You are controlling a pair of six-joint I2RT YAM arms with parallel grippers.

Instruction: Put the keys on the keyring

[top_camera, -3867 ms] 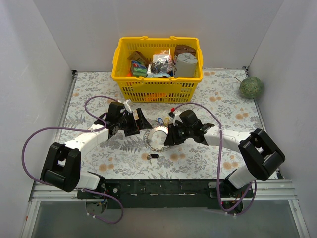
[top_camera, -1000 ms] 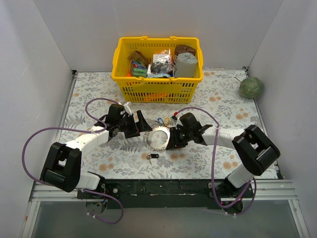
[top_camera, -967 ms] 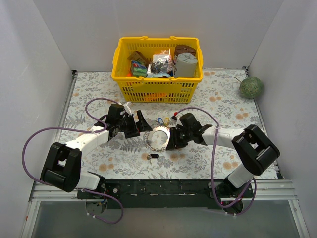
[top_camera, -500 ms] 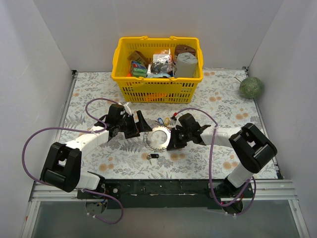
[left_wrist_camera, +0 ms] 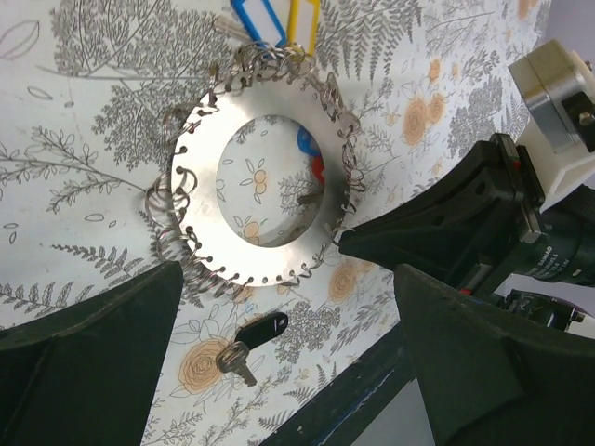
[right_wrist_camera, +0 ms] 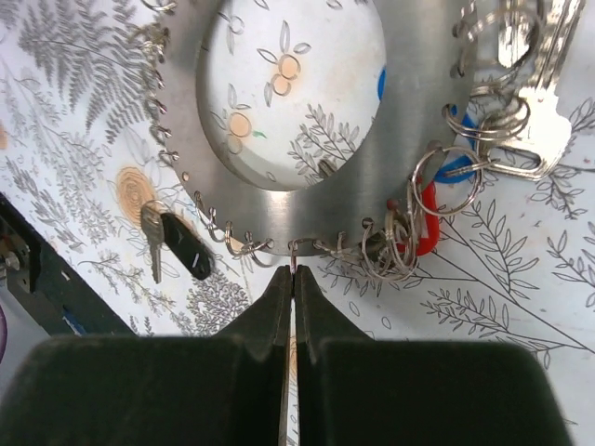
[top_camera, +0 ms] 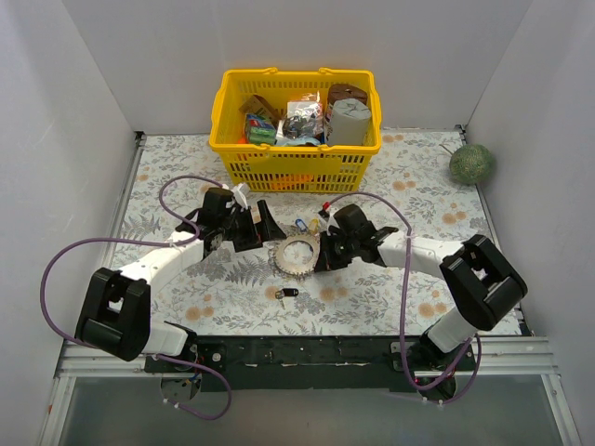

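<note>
The keyring (top_camera: 296,255) is a flat silver toothed ring with small wire loops round its rim, lying on the floral table. My right gripper (top_camera: 323,255) is shut on one wire loop at its rim, seen in the right wrist view (right_wrist_camera: 293,275). Silver keys (right_wrist_camera: 521,130) and a red head (right_wrist_camera: 426,223) hang on the keyring's far side (right_wrist_camera: 409,139). A black-headed key (top_camera: 286,294) lies loose in front of it; it also shows in both wrist views (left_wrist_camera: 251,336) (right_wrist_camera: 177,243). My left gripper (top_camera: 265,228) is open and empty, left of the keyring (left_wrist_camera: 200,177).
A yellow basket (top_camera: 296,158) full of packets stands behind the keyring. A blue tag (left_wrist_camera: 256,19) and a yellow tag (left_wrist_camera: 302,14) lie at the keyring's far edge. A green ball (top_camera: 471,163) sits at the back right. White walls enclose the table.
My right gripper and the keyring have shifted a little toward the basket, and the keyring lies flatter. My left gripper has hardly moved. The black key has not moved.
</note>
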